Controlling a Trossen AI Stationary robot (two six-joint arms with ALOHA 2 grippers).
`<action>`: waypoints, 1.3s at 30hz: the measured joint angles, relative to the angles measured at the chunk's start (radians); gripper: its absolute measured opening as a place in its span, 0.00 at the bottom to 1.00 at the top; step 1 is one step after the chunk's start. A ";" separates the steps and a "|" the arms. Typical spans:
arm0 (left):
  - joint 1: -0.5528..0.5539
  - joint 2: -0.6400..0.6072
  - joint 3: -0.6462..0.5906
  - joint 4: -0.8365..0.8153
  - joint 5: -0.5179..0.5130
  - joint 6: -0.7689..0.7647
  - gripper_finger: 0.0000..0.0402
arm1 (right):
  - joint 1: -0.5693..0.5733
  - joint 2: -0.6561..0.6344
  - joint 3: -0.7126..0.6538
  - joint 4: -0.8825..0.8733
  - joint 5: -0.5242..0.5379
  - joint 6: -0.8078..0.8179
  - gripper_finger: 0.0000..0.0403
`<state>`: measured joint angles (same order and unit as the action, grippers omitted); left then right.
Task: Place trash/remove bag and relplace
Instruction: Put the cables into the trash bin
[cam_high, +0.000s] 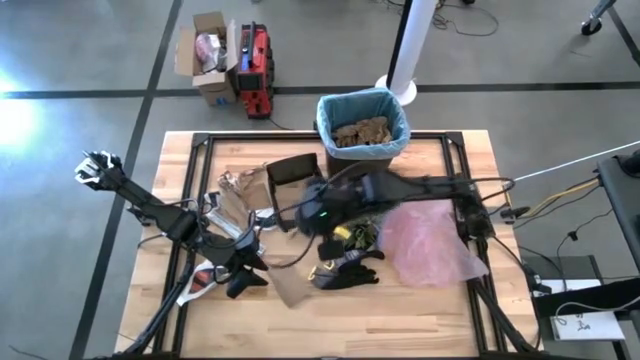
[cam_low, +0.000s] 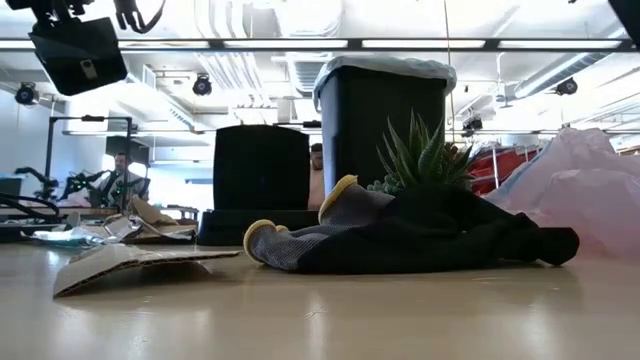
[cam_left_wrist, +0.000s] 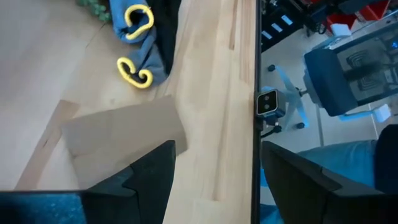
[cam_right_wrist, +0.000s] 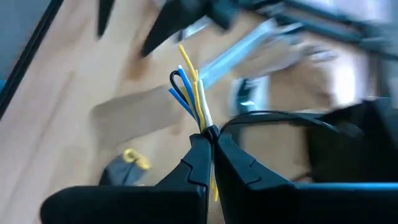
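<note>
- So far, judging by the table, the job is partly done; on the left, the left gripper (cam_high: 243, 283) hovers with fingers spread and empty over a flat brown cardboard piece (cam_left_wrist: 118, 134).
- Crumpled brown paper and white scraps (cam_high: 238, 192) lie loose nearby, not yet binned.
- Mid-table, the right gripper (cam_right_wrist: 210, 140) pinches a bundle of thin yellow and blue strips (cam_right_wrist: 188, 87).
- Behind, the thin teal-blue plastic liner (cam_high: 330, 106) lines the black bin (cam_low: 380, 120), holding brown crumpled litter (cam_high: 361, 132); removal and replacement remain.
- Rightmost, a pink translucent bag (cam_high: 430, 240) lies untouched.
</note>
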<state>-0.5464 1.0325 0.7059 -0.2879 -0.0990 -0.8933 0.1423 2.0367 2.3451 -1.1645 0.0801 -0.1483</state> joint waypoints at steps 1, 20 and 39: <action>0.000 0.000 0.000 0.003 -0.003 0.000 0.55 | 0.000 -0.027 0.000 -0.006 0.042 0.005 0.00; 0.000 0.000 0.000 0.017 -0.078 -0.017 0.53 | -0.308 -0.309 0.002 0.050 0.472 0.062 0.00; 0.000 0.000 0.000 0.026 -0.078 -0.063 0.48 | -0.437 -0.259 0.002 0.039 0.398 0.240 0.02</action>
<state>-0.5465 1.0325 0.7055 -0.2615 -0.1773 -0.9559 -0.2946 1.7775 2.3466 -1.1256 0.4778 0.0918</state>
